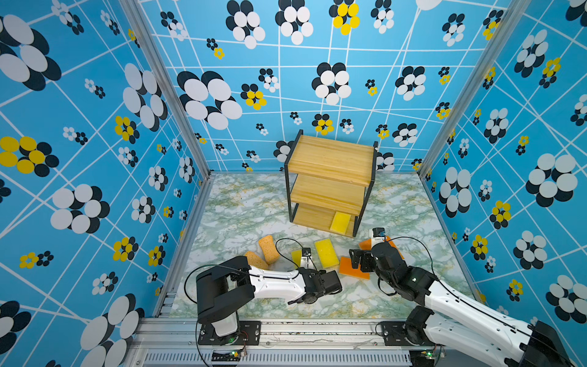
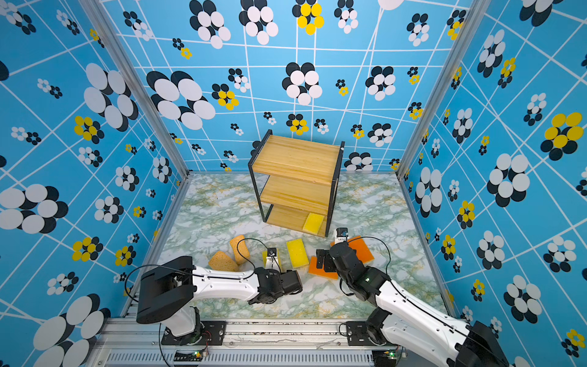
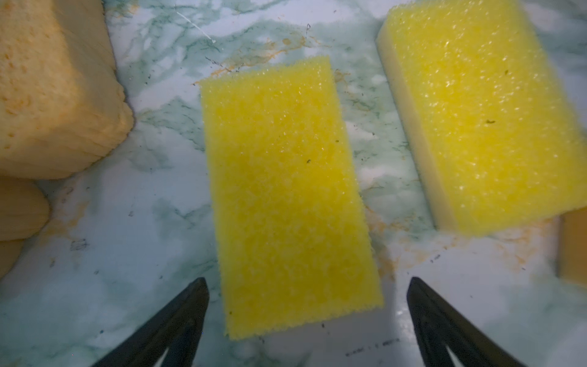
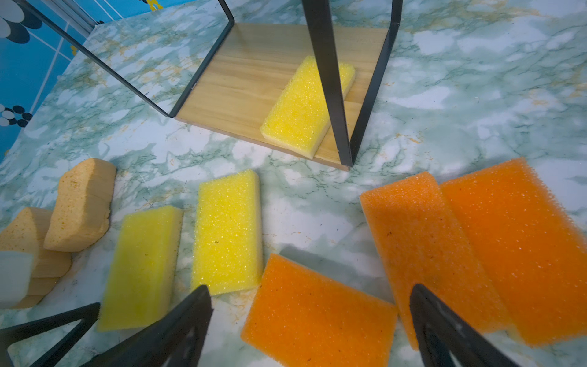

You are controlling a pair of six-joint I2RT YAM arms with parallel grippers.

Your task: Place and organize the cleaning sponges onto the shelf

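- Left gripper [image 3: 308,281]: jaws wide, empty, flanking a yellow sponge [image 3: 286,197] flat on the table [image 3: 127,254].
- Right gripper [image 4: 310,287]: jaws wide, empty, over an orange sponge [image 4: 317,311].
- Shelf [image 1: 330,155]: another yellow sponge [image 1: 340,222] lies on the bottom tier, right end.

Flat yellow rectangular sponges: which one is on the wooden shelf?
The flat yellow sponge at the right end of the wooden shelf's bottom board; the other two yellow sponges lie on the marbled tabletop.
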